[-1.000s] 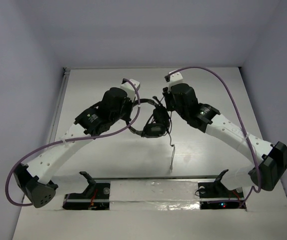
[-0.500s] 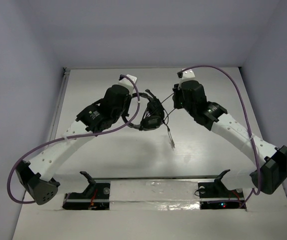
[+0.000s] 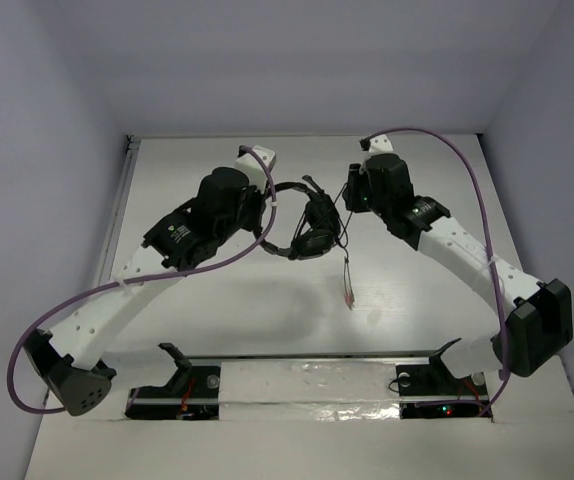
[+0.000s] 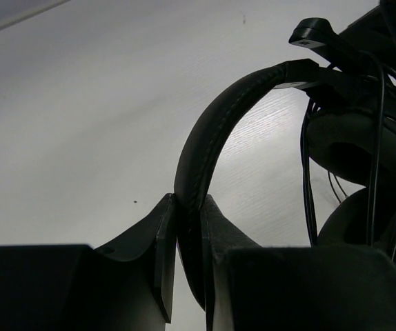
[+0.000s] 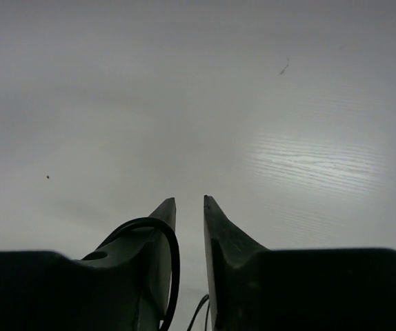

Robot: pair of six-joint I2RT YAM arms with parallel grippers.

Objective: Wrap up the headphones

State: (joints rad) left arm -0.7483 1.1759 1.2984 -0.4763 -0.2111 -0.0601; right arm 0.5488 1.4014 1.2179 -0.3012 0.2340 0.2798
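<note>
1. The headphones [image 3: 309, 232] are near the middle of the surface [image 3: 257, 320], between the two arms. They seem to be lifted a little, not lying flat.
2. First risk: the headband [image 4: 219, 117] can slip or turn. The left gripper [image 4: 189, 201] holds it only at one narrow place, and the weight of the earcups [image 4: 353, 141] hangs to one side. A strong pull on the cable [image 5: 172, 252] can twist the band out of the fingers.
3. Second risk: the cable can come out of the right gripper [image 5: 190, 201]. It is thin and smooth, and the wrap then falls loose.
4. Third risk: the free end with the plug [image 3: 350, 297] hangs toward 6 o'clock from the earcups. While the arm goes round, this end can catch on an earcup or on the small boom at the top of the headset, and it can make a knot in place of a clean turn.
5. Left gripper: it is at 9 o'clock from the earcups. Its fingers are clamped on the headband, one on each side, and no gap is seen.
6. Right gripper: it is at about 1 o'clock from the earcups. Its fingers are almost together, with only a thin slit. The cable loops over one finger and goes down into the slit, but it lies loose there, not pinched. Nothing else touches it.
</note>
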